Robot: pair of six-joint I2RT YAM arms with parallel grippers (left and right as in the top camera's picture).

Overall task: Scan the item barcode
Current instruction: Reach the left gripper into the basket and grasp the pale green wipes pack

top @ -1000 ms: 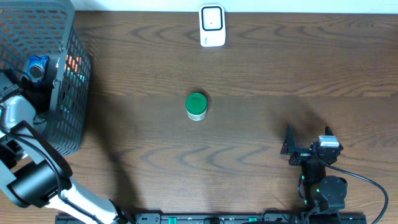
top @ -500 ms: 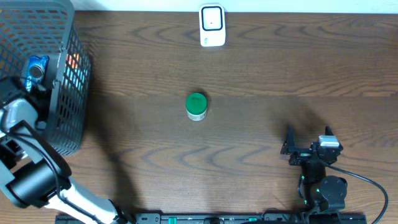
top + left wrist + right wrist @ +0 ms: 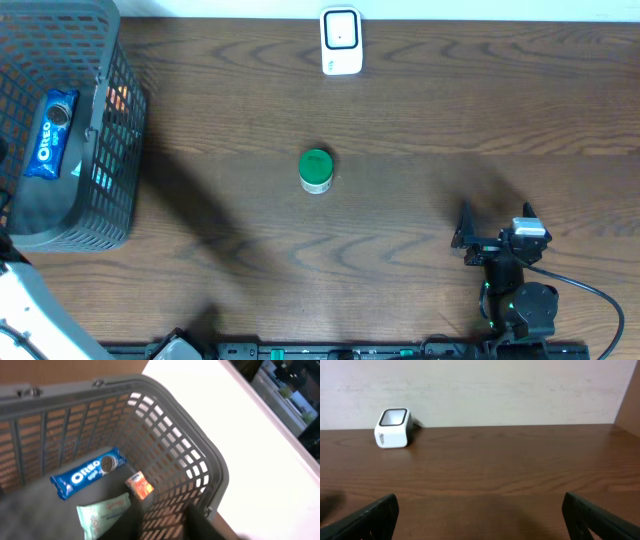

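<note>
The Oreo pack [image 3: 50, 135] lies lengthwise in the basket [image 3: 115, 180], nearest the left arm [image 3: 25, 310]. The left gripper is slightly open; the right gripper [image 3: 496, 215] gapes wide.

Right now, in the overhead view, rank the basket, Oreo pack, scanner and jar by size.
Largest: basket.
Next: Oreo pack and scanner, which look about alike, so I won't rank them.
Smallest: jar.

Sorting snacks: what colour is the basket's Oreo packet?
Blue Oreo packet with white lettering; clearest in the left wrist view.

Grey mesh basket [image 3: 122, 150] sits on wooden table [image 3: 450, 130].
</note>
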